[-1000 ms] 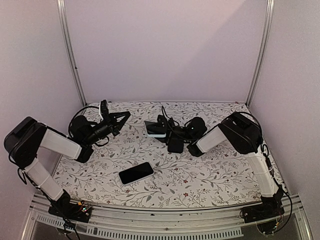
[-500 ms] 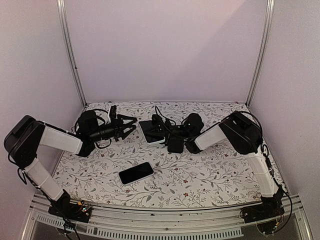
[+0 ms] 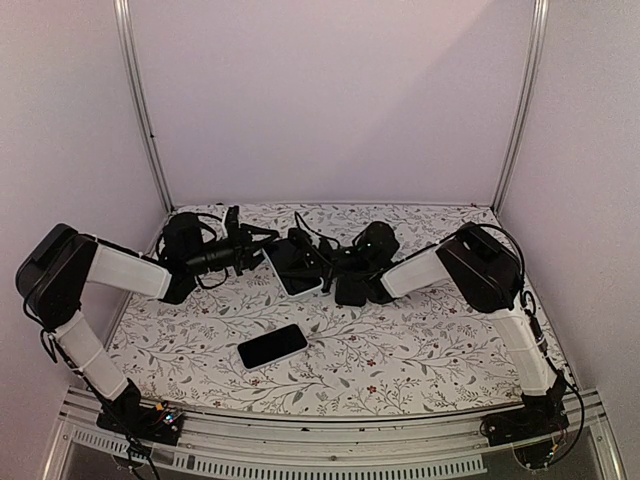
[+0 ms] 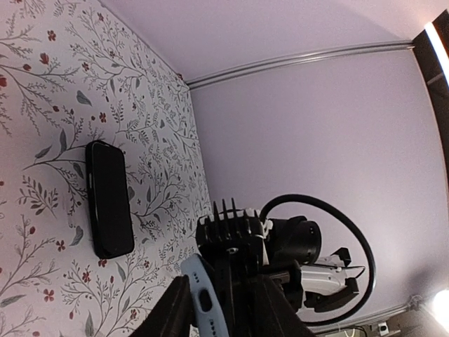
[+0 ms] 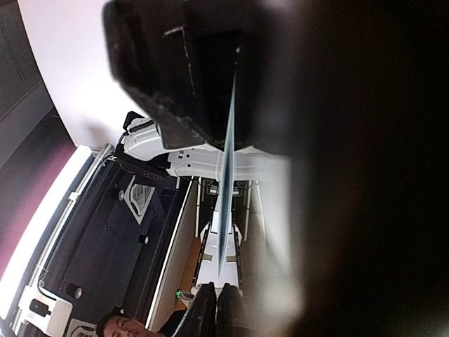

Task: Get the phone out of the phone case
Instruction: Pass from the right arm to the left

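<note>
Jaws of R gripper [image 3: 318,266] clamped on phone case [image 3: 293,268], holding it tilted above table [image 3: 430,345]. L gripper [image 3: 258,250] jaws partly apart astride case's other end; can't tell if pinching. Phone [image 3: 272,346] lies dark face up nr front, well apart from case

Black phone [image 3: 272,346] lying flat (screen dark), pale-blue case [image 3: 295,270] tilted behind it

The left arm [image 3: 125,272], right arm [image 3: 420,270] and phone case [image 3: 295,266] crowd the rear centre. The phone [image 3: 272,346] lies on the front surface [image 3: 430,352], open room around it.
</note>
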Controlling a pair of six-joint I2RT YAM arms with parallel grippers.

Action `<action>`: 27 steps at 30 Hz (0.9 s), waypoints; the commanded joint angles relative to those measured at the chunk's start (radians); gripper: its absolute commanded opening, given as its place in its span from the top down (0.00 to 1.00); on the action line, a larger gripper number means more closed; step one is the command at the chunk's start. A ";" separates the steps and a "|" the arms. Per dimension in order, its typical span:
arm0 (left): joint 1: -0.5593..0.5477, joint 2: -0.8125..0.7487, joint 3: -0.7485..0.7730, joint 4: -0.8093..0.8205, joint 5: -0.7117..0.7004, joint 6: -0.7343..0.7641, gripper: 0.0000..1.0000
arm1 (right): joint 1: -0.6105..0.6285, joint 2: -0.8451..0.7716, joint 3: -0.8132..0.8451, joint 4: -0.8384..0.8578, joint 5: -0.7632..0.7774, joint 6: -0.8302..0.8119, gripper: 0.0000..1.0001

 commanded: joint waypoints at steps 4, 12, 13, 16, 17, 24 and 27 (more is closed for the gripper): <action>-0.005 0.013 0.022 0.013 0.022 -0.029 0.93 | 0.003 -0.077 0.036 -0.097 -0.019 -0.111 0.80; -0.003 -0.031 0.003 0.038 -0.018 -0.071 1.00 | 0.000 -0.126 0.003 -0.217 0.021 -0.225 0.51; 0.000 -0.041 -0.004 0.056 -0.032 -0.086 1.00 | 0.000 -0.134 -0.006 -0.230 0.033 -0.245 0.46; 0.011 -0.080 -0.023 0.085 -0.096 -0.120 1.00 | -0.003 -0.169 -0.041 -0.300 0.074 -0.314 0.34; 0.011 -0.095 -0.028 0.087 -0.118 -0.131 1.00 | -0.005 -0.185 -0.051 -0.324 0.088 -0.356 0.31; 0.018 -0.151 -0.022 0.108 -0.224 -0.205 1.00 | -0.011 -0.262 -0.127 -0.381 0.188 -0.492 0.25; 0.019 -0.176 -0.018 0.102 -0.278 -0.224 1.00 | -0.016 -0.297 -0.165 -0.381 0.236 -0.525 0.26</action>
